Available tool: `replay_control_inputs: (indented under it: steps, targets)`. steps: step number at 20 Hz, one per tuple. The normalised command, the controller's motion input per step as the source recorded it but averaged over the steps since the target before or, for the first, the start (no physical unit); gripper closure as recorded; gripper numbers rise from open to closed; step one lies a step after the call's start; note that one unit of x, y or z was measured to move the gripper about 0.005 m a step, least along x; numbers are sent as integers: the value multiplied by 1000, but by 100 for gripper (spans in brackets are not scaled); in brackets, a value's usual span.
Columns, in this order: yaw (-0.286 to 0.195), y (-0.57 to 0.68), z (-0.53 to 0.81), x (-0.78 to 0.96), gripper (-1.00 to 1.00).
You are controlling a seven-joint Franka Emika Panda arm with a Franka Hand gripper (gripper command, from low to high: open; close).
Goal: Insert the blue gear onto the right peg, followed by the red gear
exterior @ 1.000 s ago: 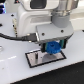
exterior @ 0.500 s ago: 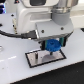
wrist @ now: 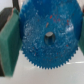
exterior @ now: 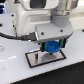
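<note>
My gripper [exterior: 53, 45] is shut on the blue gear [exterior: 52, 47], a wide toothed disc held between teal fingers [exterior: 62, 43]. It hangs just above the black-framed grey plate [exterior: 35, 61], over the plate's right part in the exterior view. In the wrist view the blue gear [wrist: 40, 52] fills the picture between the teal pads [wrist: 8, 45]. A dark spot shows in its centre hole [wrist: 49, 36]; I cannot tell if that is the right peg. One thin dark pin [exterior: 39, 54] stands on the plate beside the gear. The red gear is out of view.
The plate lies on a white table [exterior: 15, 72]. The arm's white body [exterior: 37, 12] and a black cable [exterior: 12, 36] fill the space above and to the exterior view's left.
The gripper has come down with the blue gear, closer to the plate. Its sideways position has barely changed.
</note>
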Motion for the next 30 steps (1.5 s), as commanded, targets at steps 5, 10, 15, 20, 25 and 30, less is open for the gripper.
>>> replay_control_inputs:
  steps: [5, 10, 15, 20, 25, 30]
  targets:
    - [0, -29, 242, 369, 100]
    - [0, -71, 161, 96, 100]
    - [0, -100, 121, 171, 100]
    - [0, -81, -18, 221, 100]
    - [0, -8, 48, 172, 100]
    - [0, -227, -62, 143, 100]
